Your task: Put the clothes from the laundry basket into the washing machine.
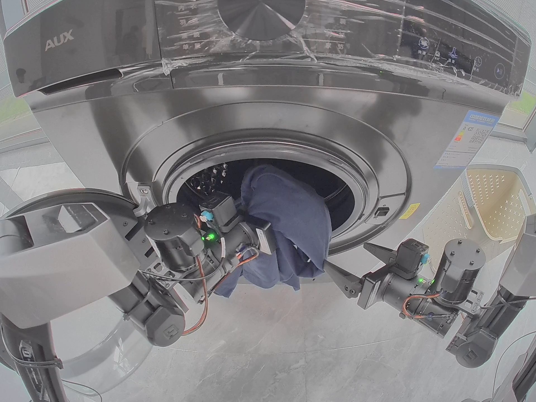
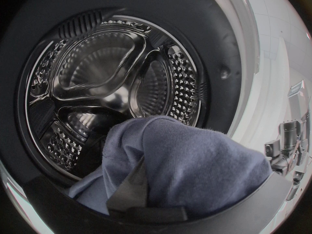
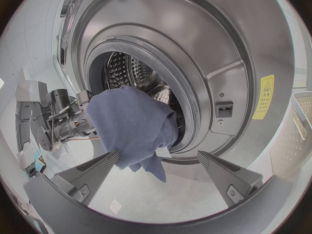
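Note:
The washing machine stands with its door open, showing the steel drum. A dark blue garment hangs over the lower lip of the opening, partly inside the drum and partly trailing outside. My left gripper is at the opening's left side, shut on the garment; the cloth drapes over it and one dark finger shows beneath. My right gripper hovers low at the front right of the opening, open and holding nothing, its fingers just short of the garment.
The cream perforated laundry basket stands on the floor to the right of the machine. The clear round door is swung open at the lower left. Pale floor lies in front.

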Controlling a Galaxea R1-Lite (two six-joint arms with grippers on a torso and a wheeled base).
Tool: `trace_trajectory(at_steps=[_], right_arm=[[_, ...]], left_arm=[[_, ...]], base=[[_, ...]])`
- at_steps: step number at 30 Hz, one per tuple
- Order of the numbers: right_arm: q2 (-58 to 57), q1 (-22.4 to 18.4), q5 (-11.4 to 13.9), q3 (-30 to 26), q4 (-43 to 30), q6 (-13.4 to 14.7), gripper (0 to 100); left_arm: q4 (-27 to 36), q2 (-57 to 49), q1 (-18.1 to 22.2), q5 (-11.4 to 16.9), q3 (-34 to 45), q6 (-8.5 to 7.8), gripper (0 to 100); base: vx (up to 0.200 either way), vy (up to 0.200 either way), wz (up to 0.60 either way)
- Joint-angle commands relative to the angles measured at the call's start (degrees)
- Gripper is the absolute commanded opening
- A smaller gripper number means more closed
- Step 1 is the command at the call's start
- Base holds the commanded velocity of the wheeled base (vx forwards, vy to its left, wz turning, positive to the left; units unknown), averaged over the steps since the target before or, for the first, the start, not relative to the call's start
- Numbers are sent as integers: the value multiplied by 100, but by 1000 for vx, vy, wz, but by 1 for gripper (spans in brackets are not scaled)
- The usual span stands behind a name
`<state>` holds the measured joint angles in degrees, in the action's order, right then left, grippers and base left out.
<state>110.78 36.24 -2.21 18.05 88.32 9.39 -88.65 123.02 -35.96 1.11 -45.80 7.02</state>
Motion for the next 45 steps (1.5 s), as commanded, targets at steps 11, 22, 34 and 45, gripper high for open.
trace_trajectory(at_steps=[11,22,34,45], right_arm=[[93,41,1,5,1,2,100],[128,67,1,31,1,2,100],[155,67,1,14,1,2,100],[190,67,1,-4,1,2,100]], left_arm=[[964,1155,230,-603,-2179,-8,0],[2018,1849,529,-805,-4332,10,0],[2959,2130,582,-1236,-5563,449,0],[3117,1937,546,-1245,-5044,467,100]], base=[[0,0,0],[0,0,0],[0,0,0],[0,0,0]])
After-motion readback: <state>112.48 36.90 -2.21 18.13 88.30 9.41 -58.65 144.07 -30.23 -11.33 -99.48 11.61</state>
